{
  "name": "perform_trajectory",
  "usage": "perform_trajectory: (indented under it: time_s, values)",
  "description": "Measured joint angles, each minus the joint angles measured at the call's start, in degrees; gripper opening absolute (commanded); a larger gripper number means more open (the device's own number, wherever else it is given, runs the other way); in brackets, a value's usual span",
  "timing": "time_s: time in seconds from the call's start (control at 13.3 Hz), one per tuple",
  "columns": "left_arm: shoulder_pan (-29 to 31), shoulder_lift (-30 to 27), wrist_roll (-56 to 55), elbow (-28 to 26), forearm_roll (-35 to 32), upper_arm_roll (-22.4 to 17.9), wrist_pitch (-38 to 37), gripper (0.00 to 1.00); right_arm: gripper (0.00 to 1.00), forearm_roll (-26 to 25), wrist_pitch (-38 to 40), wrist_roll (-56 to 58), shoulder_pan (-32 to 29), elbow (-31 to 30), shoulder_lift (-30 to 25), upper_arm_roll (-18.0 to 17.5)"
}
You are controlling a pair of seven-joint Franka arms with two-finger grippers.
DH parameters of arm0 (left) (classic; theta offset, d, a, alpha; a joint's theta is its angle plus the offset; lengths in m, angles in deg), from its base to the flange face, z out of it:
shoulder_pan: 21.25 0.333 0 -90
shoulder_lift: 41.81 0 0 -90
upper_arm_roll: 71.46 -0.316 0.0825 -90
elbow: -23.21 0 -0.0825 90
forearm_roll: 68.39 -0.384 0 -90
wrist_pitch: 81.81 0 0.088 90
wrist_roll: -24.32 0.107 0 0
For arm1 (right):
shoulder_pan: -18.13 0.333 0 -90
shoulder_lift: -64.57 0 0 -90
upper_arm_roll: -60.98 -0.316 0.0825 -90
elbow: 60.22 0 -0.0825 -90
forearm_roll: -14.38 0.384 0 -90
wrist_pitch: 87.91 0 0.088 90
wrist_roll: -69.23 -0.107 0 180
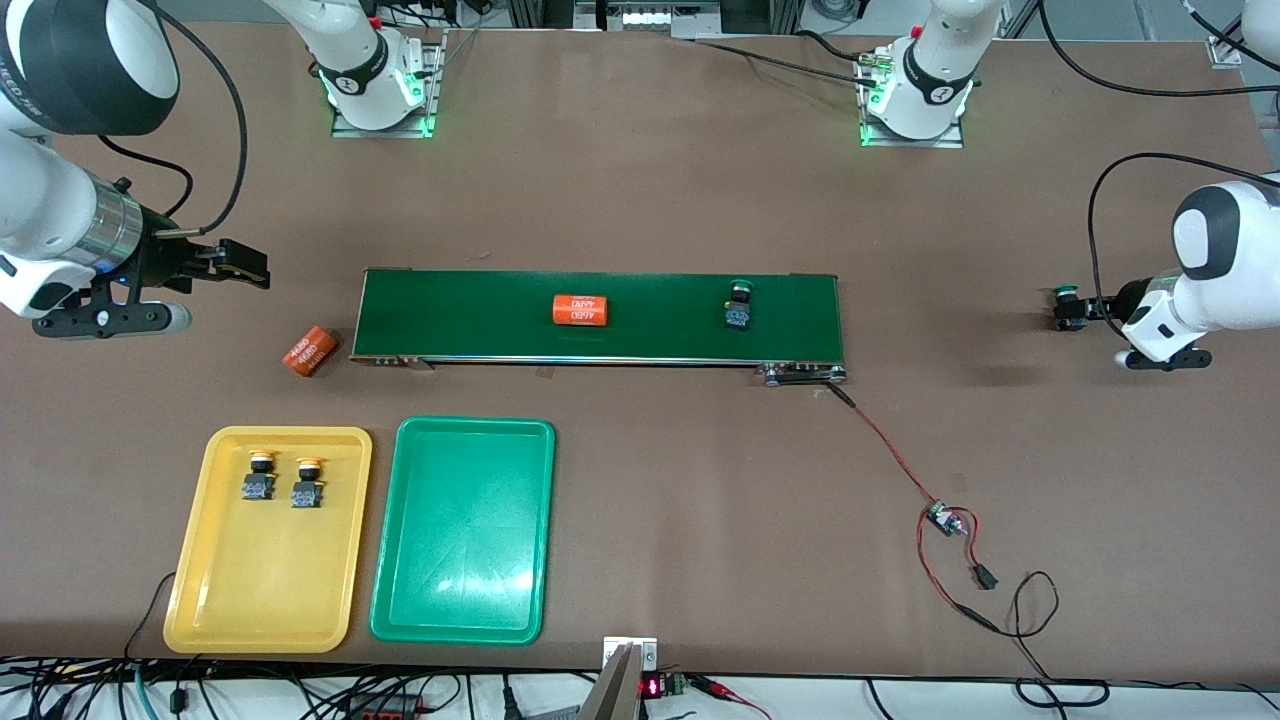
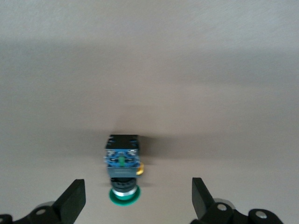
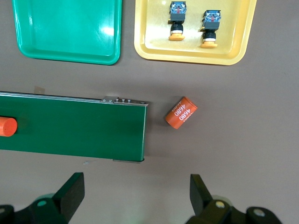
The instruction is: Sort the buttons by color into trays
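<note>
1. Front view. Two yellow-capped buttons lie in the glossy yellow tray, beside the bare green tray. A green-capped button rests on the matte conveyor belt, cap toward the robots' bases.
2. Left wrist view. The left gripper, jaws wide open, hovers above a second green button lying on the table, cap toward the gripper.
3. Right wrist view. The right gripper, open and empty, hovers near an orange cylinder with white print.
</note>
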Motion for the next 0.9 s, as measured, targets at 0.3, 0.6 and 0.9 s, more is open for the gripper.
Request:
perform_trajectory:
  time_s: [0.3,0.6,0.9]
  values:
    - [1.7,3.1,0.3,-0.3,-3.7,-0.1,3.4,1.00,1.00,-0.2,-0.1,-0.3,-1.1,0.3,-2.3,-0.2]
    - [2.6,3.9,1.7,-3.2,-3.8,-0.2,7.8,0.78,1.00,-0.2,0.2,-0.8,-1.1,-2.2,-5.9,1.1]
    - [3.0,3.8,6.5,-5.0,-3.8,-1.9,9.6,0.00,1.00,-0.2,0.0,-0.7,-0.9,-3.3,-5.2,1.1]
